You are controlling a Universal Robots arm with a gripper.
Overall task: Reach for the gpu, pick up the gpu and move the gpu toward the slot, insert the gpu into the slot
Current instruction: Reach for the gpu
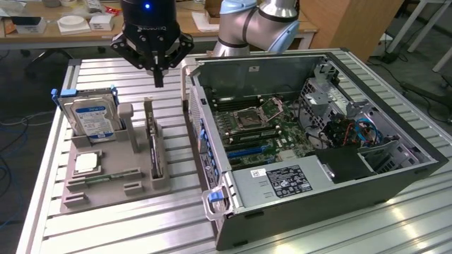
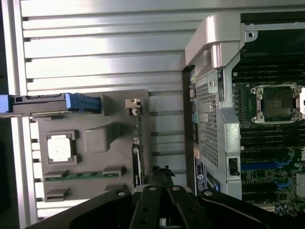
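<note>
The gpu [image 1: 154, 144] stands on edge in a grey holder [image 1: 127, 159] on the exterior view's left, a thin green card with its metal bracket at the far end. From the wrist it is seen edge-on as a dark strip [image 2: 137, 160]. My gripper [image 1: 158, 80] hangs high by the right side of the holder, fingers shut with nothing between them, clear of the card. Its black fingertips [image 2: 159, 177] show over the card's edge. The blue slot [image 1: 247, 151] lies on the motherboard inside the open computer case [image 1: 310, 182]; it also appears in the wrist view [image 2: 259, 167].
In the holder, a blue-labelled hard drive [image 1: 90, 117] stands upright, a square processor chip [image 1: 86, 162] lies flat and a memory stick [image 1: 113, 175] sits near the front. The case wall [image 1: 205, 132] rises right beside the holder. Everything rests on a ribbed metal table [image 1: 127, 227].
</note>
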